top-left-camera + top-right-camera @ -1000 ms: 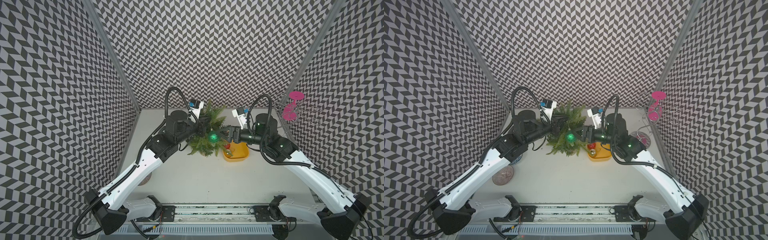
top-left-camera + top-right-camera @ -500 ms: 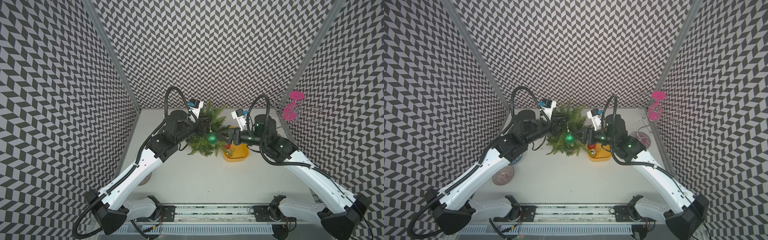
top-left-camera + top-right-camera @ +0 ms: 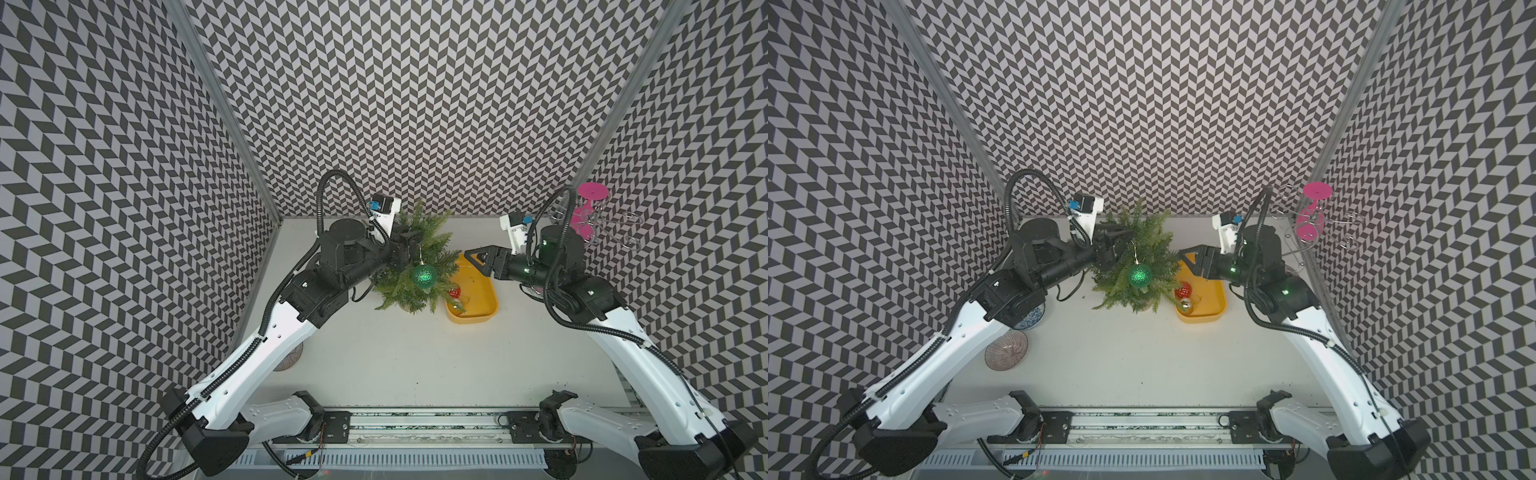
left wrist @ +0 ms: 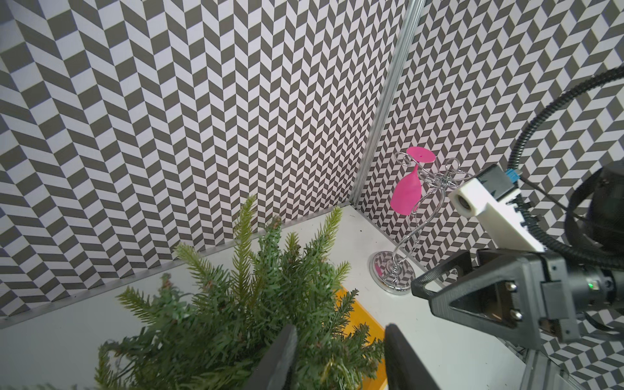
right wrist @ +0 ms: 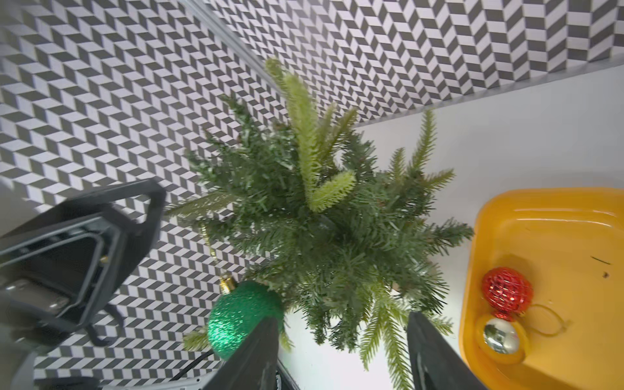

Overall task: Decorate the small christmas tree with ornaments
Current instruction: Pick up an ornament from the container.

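Observation:
The small christmas tree [image 3: 409, 282] stands at the back middle of the table, and shows in both top views [image 3: 1133, 266]. A glittery green ornament [image 3: 424, 277] hangs by its gold hanger from a branch on the tree's near side [image 5: 243, 317]. My left gripper [image 4: 337, 358] is pushed into the tree's left side, open, with only needles and the hanger's top between its fingers. My right gripper [image 3: 473, 255] is open and empty, above the far end of the yellow tray [image 3: 484, 316], to the right of the tree. A red ornament [image 5: 506, 290] and a pale gold one [image 5: 501, 336] lie in the tray.
A wire glass rack with a pink wine glass [image 3: 584, 216] hung upside down stands in the back right corner. A blue patterned bowl [image 3: 1030, 320] and a glass bowl [image 3: 1006, 350] sit by the left wall, partly under my left arm.
My right gripper has drawn back to the right, away from the green ornament. My left gripper's jaws have opened. The green ornament stays hanging on the tree.

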Robot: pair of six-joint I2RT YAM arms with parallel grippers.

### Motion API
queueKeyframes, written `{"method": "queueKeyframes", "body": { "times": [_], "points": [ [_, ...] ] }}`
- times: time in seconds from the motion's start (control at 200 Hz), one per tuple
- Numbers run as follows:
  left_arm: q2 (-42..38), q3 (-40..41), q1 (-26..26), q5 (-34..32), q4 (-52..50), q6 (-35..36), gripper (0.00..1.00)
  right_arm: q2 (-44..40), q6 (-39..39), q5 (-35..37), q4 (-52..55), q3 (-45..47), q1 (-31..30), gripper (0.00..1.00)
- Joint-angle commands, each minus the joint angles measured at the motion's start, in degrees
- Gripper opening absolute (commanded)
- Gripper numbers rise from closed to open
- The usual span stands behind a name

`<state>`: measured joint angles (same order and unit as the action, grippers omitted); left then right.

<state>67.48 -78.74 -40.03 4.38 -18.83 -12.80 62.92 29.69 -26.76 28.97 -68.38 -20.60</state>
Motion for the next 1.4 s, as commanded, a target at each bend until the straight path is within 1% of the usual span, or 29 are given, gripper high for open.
{"method": "queueKeyframes", "body": {
  "times": [0.0,0.115,0.28,0.466,0.646,0.911,1.202,1.397],
  "points": [
    [-3.2,1.4,1.4,1.0,-1.3,-1.2,0.48,0.1,-1.3,2.4,1.5,1.2,1.6,0.62],
    [-5.6,3.1,3.6,2.6,-2.1,-2.5,0.48,1.8,-2.2,6.2,2.1,3.0,2.1,0.61],
    [-10.1,6.3,4.4,2.6,-5.0,-2.7,0.48,4.7,-3.1,9.6,1.5,6.3,2.1,0.60],
    [-15.3,13.0,4.5,3.4,-7.6,-3.0,0.49,8.1,-3.2,10.1,-1.3,10.2,2.1,0.58],
    [-18.5,18.0,4.5,3.8,-8.4,-3.0,0.51,15.1,-3.5,10.5,-1.5,10.2,1.9,0.59],
    [-18.3,19.4,4.5,3.4,-10.3,-2.2,0.51,23.7,-3.1,14.2,-4.8,10.1,-1.2,0.60],
    [-16.9,19.4,4.5,3.1,-9.3,-1.9,0.51,31.7,-3.6,20.7,-4.6,5.7,-4.1,0.60],
    [-17.2,19.8,4.6,2.2,-9.1,-1.9,0.51,35.4,-3.8,22.4,-4.7,3.1,-4.7,0.64]
  ]
}}
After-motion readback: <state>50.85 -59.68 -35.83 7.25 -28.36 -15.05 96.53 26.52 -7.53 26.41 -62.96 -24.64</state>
